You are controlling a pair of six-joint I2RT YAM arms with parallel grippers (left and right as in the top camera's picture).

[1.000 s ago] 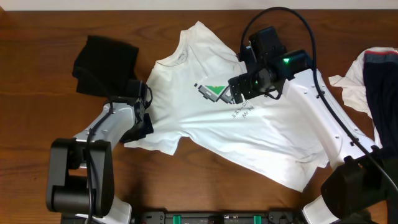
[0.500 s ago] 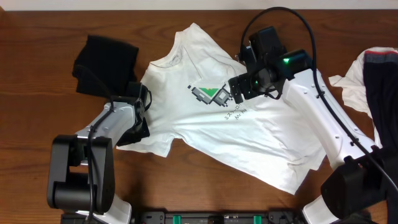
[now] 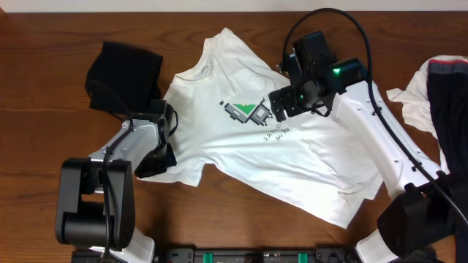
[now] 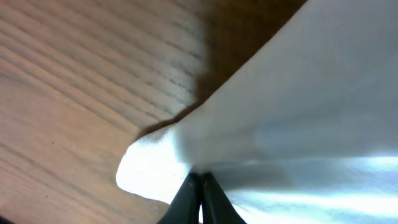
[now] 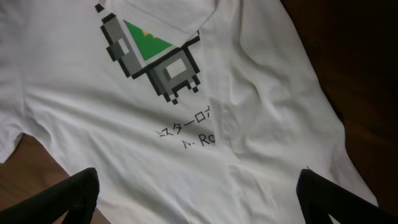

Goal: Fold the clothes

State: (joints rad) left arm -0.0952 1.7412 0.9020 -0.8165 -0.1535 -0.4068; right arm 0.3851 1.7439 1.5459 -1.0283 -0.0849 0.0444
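T-shirt [image 3: 292,168] further left, beneath right tool [image 3: 277,110]

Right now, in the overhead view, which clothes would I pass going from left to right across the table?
First the black garment, then the white T-shirt, then the white-and-dark garment at the right edge.

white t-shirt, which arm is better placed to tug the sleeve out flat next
Left, probably. The left tool is shut on the white T-shirt at its sleeve edge, so it can pull at once. The right tool hangs open over the chest print, gripping nothing.
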